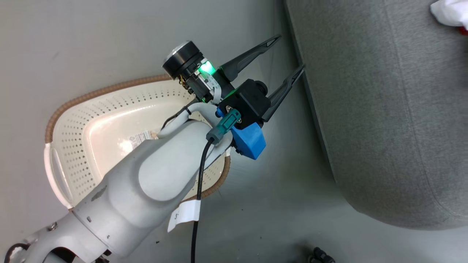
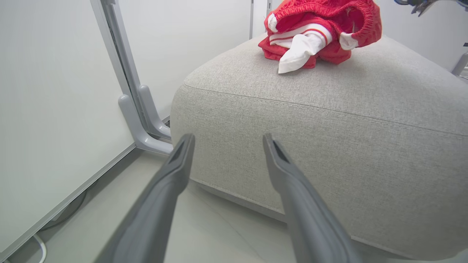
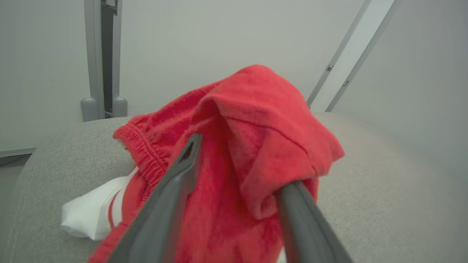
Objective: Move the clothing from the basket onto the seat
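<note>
Left claw (image 1: 291,51): open, fingers spread with nothing between them. In the head view it sits mid-frame, pointing up and right at the seat's edge. I cannot tell whether the lower tip touches the fabric.
Right claw (image 3: 243,160): fingers wide apart, not clamped. In its own wrist view a red fold drapes over the tip of the right-hand finger.
Clothing (image 2: 314,33): heaped on top of the seat, at the upper middle-right of the left wrist view. It is red with white panels and striped trim. The head view catches just a white-and-red scrap in its top right corner.
Seat (image 1: 384,109): grey, taking up the right side of the head view. The left wrist view adds its side wall and seam, straight ahead of the fingers.
Basket (image 1: 73,128): on the floor (image 1: 256,204), left of centre in the head view, partly under the pale arm (image 1: 146,190). Its visible bottom shows white plastic and a paper label (image 1: 140,138).
Post (image 2: 124,73): grey upright with a foot, on the left of the left wrist view, beside the seat's corner.
</note>
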### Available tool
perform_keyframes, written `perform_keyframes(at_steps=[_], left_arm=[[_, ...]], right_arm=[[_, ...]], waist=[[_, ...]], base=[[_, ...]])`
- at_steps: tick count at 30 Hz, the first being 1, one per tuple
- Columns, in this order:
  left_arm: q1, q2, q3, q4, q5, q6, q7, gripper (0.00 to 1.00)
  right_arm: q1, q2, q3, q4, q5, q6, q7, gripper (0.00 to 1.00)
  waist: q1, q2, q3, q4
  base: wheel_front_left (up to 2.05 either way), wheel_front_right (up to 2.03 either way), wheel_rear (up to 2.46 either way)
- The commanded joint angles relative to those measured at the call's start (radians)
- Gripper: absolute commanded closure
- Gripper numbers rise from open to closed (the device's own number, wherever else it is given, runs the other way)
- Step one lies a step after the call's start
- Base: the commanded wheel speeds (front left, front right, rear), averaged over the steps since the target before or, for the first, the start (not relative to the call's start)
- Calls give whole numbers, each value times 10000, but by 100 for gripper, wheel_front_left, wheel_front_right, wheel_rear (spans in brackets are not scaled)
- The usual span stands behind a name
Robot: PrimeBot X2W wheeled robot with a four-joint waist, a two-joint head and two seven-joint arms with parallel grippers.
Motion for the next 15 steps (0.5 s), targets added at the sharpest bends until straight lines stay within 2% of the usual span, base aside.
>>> perform_keyframes(at_steps=[1,10,15], left_arm=[[125,-16,14,39,-62,34,-86,0],[985,-257,354,338,-563,265,-387,0],[1710,-295,918,263,-896,493,-438,0]], right_arm=[[271,105,-61,-141,-25,1,-2,0],[2620,381,-539,-1083,-295,1,-4,0],[3178,476,23,-2017,-481,1,-2,0]], waist=[[-1,0,-329,-75],[-1,0,-2000,-204],[-1,0,-3027,-144]], base=[[0,0,0],[0,0,0],[0,0,0]])
